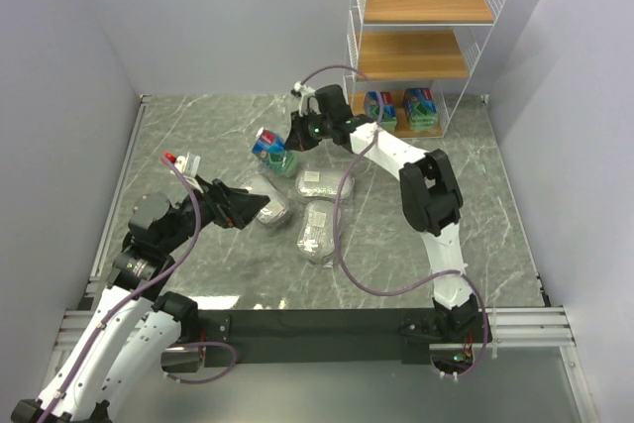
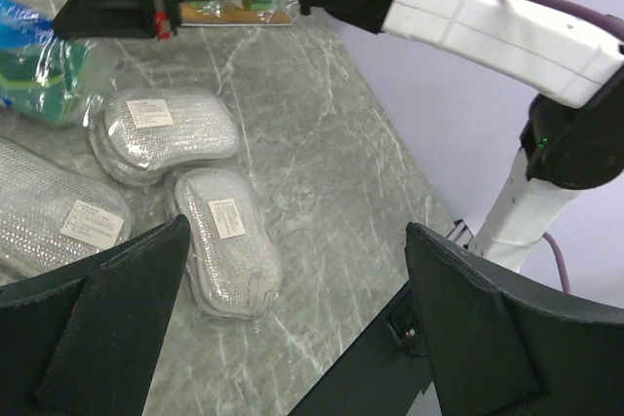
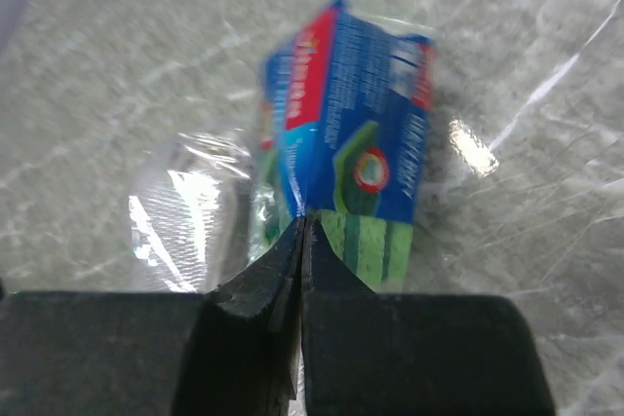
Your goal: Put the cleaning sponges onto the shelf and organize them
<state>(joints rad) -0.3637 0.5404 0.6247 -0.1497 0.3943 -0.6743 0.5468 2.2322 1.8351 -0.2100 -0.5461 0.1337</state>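
Reaching fwd-left over the grey marbled desk (image 1: 475,205), R arm is extended; R pincer (image 3: 302,226) fully closed, nipping wrapper edge of green sponge pack (image 3: 361,153), pack tilted. L arm bent low; L pincer (image 1: 256,203) wide apart, empty, by three silver packs (image 1: 315,183). Two green packs (image 1: 379,106) on shelf (image 1: 411,52) bottom tier, far-R corner. Pale walls (image 1: 228,17).

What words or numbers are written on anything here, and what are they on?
Nothing reads clearly.
Green sponge pack in the right hand: white print on its red-and-blue label, too blurred.
Silver sponge packs: white stickers, print too small.
Green packs on the shelf: labels too small.
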